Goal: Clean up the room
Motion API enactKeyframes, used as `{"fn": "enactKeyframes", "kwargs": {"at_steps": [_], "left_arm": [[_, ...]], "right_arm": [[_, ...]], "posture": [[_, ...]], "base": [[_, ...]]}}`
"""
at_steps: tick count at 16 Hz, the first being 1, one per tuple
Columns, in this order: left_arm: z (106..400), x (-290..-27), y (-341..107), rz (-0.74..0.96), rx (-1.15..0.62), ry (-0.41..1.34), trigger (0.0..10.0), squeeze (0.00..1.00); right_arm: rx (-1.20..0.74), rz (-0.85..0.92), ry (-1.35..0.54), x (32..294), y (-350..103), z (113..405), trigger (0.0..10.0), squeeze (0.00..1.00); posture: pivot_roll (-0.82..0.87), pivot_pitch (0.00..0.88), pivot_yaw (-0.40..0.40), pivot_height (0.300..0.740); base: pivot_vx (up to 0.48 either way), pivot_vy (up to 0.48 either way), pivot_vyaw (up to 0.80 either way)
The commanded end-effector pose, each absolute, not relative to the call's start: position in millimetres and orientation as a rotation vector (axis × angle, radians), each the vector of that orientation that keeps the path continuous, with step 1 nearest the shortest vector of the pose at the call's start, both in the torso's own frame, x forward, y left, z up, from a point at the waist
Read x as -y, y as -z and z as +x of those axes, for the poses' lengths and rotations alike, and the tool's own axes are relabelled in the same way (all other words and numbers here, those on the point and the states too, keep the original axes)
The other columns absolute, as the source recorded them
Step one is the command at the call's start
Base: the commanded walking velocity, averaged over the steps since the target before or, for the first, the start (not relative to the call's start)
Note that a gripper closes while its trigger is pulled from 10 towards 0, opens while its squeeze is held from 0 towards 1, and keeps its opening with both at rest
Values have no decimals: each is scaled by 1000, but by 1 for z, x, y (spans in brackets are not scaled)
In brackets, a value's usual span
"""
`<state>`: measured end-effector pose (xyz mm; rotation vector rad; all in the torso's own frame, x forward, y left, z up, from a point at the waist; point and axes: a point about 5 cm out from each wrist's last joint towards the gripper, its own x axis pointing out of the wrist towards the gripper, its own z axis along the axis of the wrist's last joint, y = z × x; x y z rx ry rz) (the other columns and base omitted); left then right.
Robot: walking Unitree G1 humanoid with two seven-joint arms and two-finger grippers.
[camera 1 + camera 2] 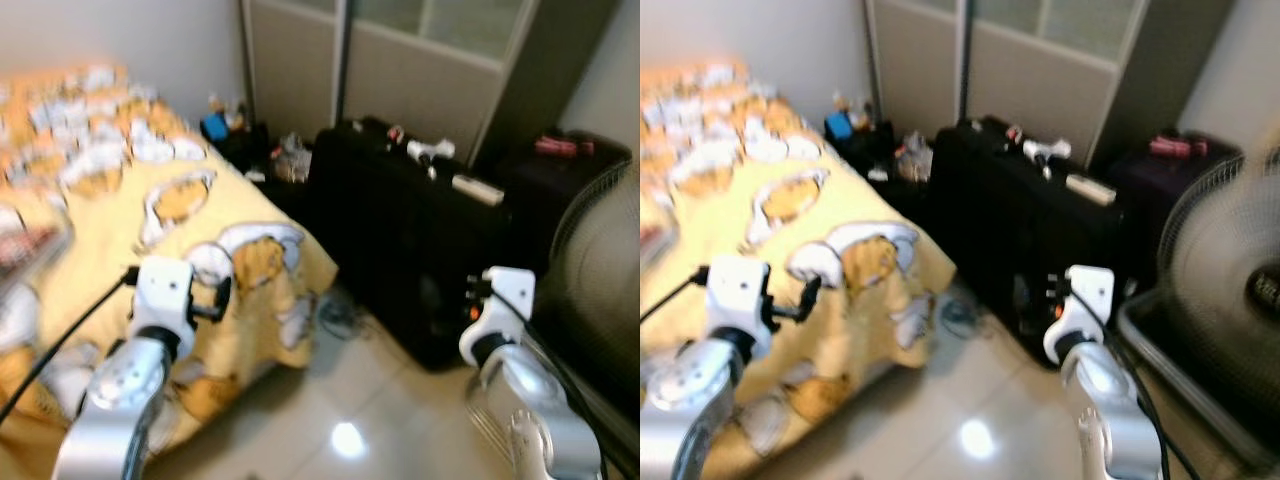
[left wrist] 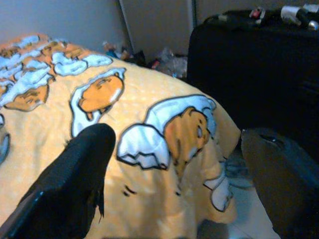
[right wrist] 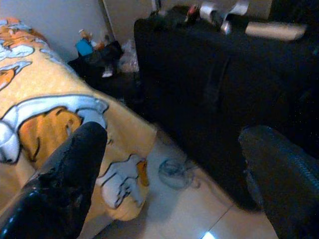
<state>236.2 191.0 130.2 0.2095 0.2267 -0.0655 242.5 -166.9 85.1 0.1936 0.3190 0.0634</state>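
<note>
A bed with a yellow cartoon-print blanket [image 1: 200,230] takes up the left side. My left gripper [image 2: 179,164] hovers open over the blanket's corner, nothing between its black fingers [image 2: 75,169]. My right gripper [image 3: 174,159] is open too, above the floor between the bed and a big black case [image 1: 400,250]. On that case lie a white hair-dryer-like object [image 1: 430,150] and a pale flat bar [image 1: 478,188]. Small clutter [image 1: 290,160] and a blue object [image 1: 214,127] are piled in the corner behind the bed. A tangle of cable [image 1: 345,315] lies on the tiled floor.
A standing fan [image 1: 600,270] fills the right edge, close to my right arm. Behind it a dark box carries a reddish item [image 1: 568,146]. Grey cupboard doors [image 1: 400,70] close off the back. Glossy floor tiles [image 1: 350,420] run between bed and case.
</note>
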Motion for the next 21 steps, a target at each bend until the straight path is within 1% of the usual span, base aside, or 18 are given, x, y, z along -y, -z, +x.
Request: {"fn": "enactKeyframes", "kwargs": {"at_steps": [1,2,3,5,7,8,10,13,19,21], "left_arm": [[236,-198,-128,222,-250,43,10000,0],[238,-198,-132,218,-240,37,10000,0],[239,-201,-132,218,-240,31,10000,0],[238,-205,-131,216,-245,14,10000,0],[238,-207,-124,205,-268,5,10000,0],[242,-204,-123,200,-265,17,10000,0],[247,-199,-127,195,-249,28,10000,0],[247,-201,-129,200,-244,26,10000,0],[245,-202,-127,203,-254,25,10000,0],[247,-203,-128,212,-248,25,10000,0]], "right_arm": [[-292,229,-107,158,-93,247,10000,0],[-289,257,-93,161,-96,248,10000,0],[-283,201,-118,163,-96,247,10000,0],[-290,200,-101,169,-94,246,10000,0],[-295,206,-82,162,-92,249,10000,0],[-295,199,-89,158,-92,251,10000,0],[-293,194,-97,158,-93,254,10000,0],[-300,156,-129,154,-90,254,10000,0],[-296,136,-127,156,-90,253,10000,0],[-282,139,-122,157,-92,255,10000,0]], "posture": [[-87,0,-7,740],[-87,0,-8,740],[-88,0,-7,740],[-88,0,-2,740],[-98,0,-9,740],[-103,0,-8,740],[-100,0,-9,740],[-96,0,-7,740],[-101,0,-6,740],[-104,0,-5,740]], "base": [[0,315,0],[0,315,0],[0,311,0],[0,315,0],[0,315,0],[0,371,0],[0,392,0],[0,396,0],[0,393,800],[0,394,0]]}}
